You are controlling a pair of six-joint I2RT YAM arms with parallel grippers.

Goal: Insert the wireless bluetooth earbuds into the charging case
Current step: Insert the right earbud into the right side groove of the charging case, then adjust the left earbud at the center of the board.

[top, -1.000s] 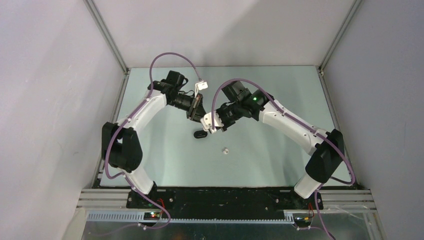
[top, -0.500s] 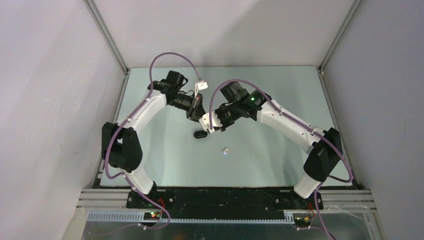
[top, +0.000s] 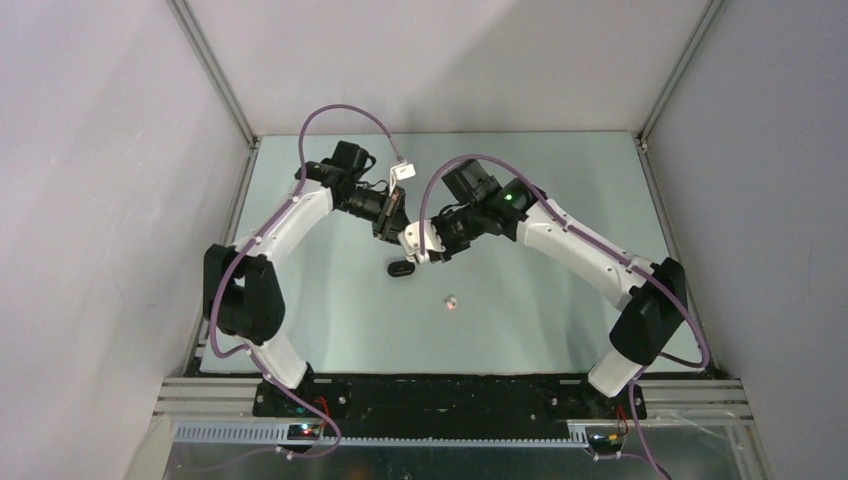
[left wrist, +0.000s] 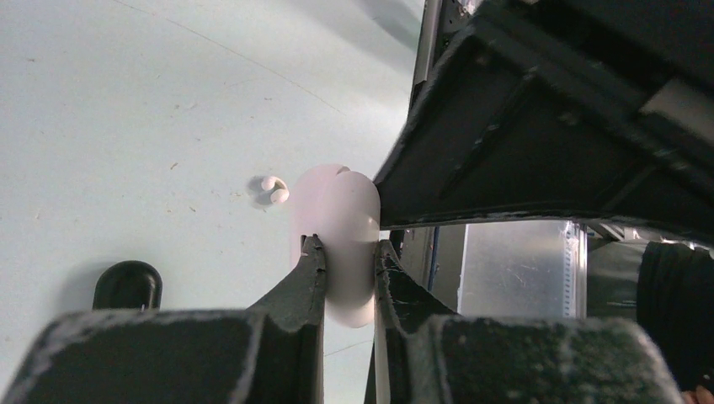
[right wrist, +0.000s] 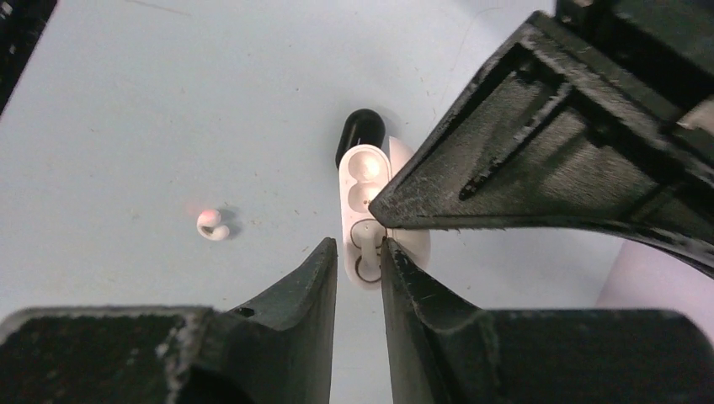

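Centre frame, left gripper [left wrist: 348,251] pinches the smooth oval white charging case [left wrist: 335,202]; right gripper [right wrist: 359,250], rough black, stands slightly parted.

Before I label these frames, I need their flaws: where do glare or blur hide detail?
Left wrist view: the white case is blown out and soft. Right wrist view: glare washes that case's upper well; a reddish tint sits by the loose white earbud. Top view: evenly lit, but that earbud is a speck.
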